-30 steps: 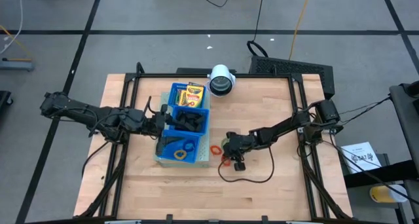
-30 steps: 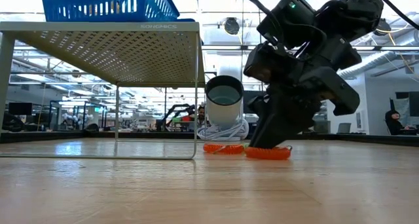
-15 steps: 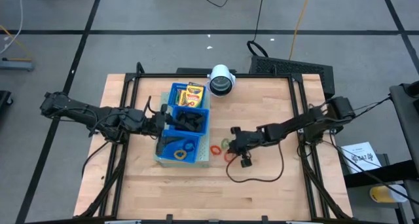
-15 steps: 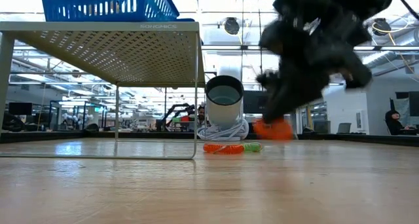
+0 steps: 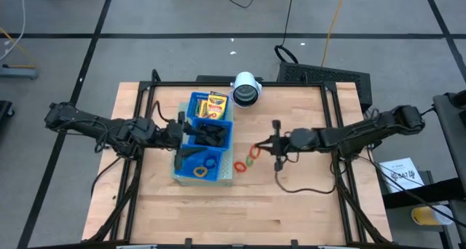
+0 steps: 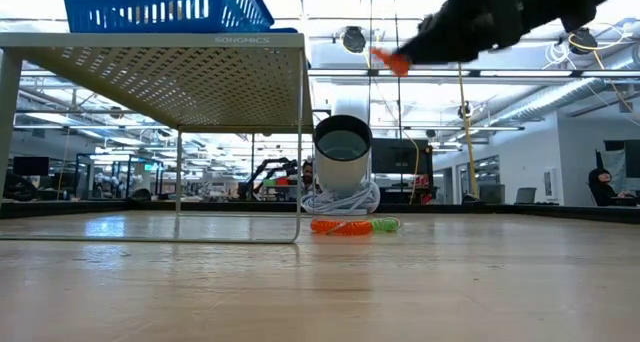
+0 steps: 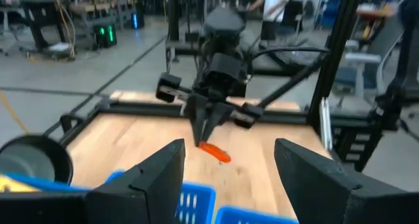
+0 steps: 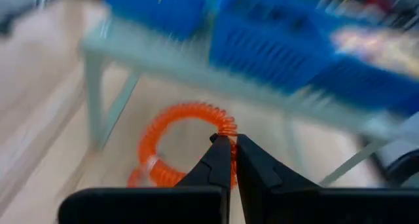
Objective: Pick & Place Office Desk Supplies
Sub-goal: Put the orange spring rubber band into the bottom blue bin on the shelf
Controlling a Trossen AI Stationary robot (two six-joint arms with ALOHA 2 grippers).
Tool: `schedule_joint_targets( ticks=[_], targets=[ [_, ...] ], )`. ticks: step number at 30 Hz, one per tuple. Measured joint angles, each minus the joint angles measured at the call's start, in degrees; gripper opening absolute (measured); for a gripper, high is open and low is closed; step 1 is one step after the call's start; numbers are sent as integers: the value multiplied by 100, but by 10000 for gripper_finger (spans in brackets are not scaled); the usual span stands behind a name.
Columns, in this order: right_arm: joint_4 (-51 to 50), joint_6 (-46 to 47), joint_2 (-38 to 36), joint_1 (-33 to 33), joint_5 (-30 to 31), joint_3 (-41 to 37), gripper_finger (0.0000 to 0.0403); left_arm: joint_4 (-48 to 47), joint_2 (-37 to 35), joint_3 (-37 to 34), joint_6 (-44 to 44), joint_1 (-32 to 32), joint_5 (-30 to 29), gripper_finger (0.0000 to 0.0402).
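A: What is the biggest thing here?

B: The wooden table (image 5: 291,198). On it stands a white metal shelf (image 6: 180,52), and on the shelf sits the blue tray (image 5: 227,127) with 3 compartments. Behind the tray, at the far edge of the table, is a white cylinder (image 5: 247,89) with a dark centre.

A: And what is in the tray?

B: The far compartment has the crayon boxes (image 5: 215,103), yellow and green. The middle one has the black clips (image 5: 211,135). The near one has some thin rings (image 5: 204,166); I see blue and yellow there, the rest is too small to tell.

A: Where are the arms?

B: The left gripper (image 5: 182,130) is at the left side of the tray, beside the middle compartment, and its fingers (image 7: 149,178) stand apart with nothing between them. The right gripper (image 7: 204,137) is in the air over the table, to the right of the tray. Its fingers are closed on an orange ring (image 8: 186,142), which hangs from the tips, lifted off the wood.

A: Is anything left on the table?

B: Yes, 2 rings lie just beside the right edge of the shelf: a red ring (image 5: 239,166) and a green ring (image 6: 386,223), close together.
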Motion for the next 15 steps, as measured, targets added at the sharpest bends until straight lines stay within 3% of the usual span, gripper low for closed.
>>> schedule_joint_targets(
  ticks=[7, 15],
  targets=[
    [2655, -606, -277, 2, -14, -987, 1, 760, 391, 0, 429, 62, 133, 246],
    [2925, -667, -272, -6, 6, -1123, 1, 1730, 1354, -2, 612, 399, 192, 246]
  ],
)
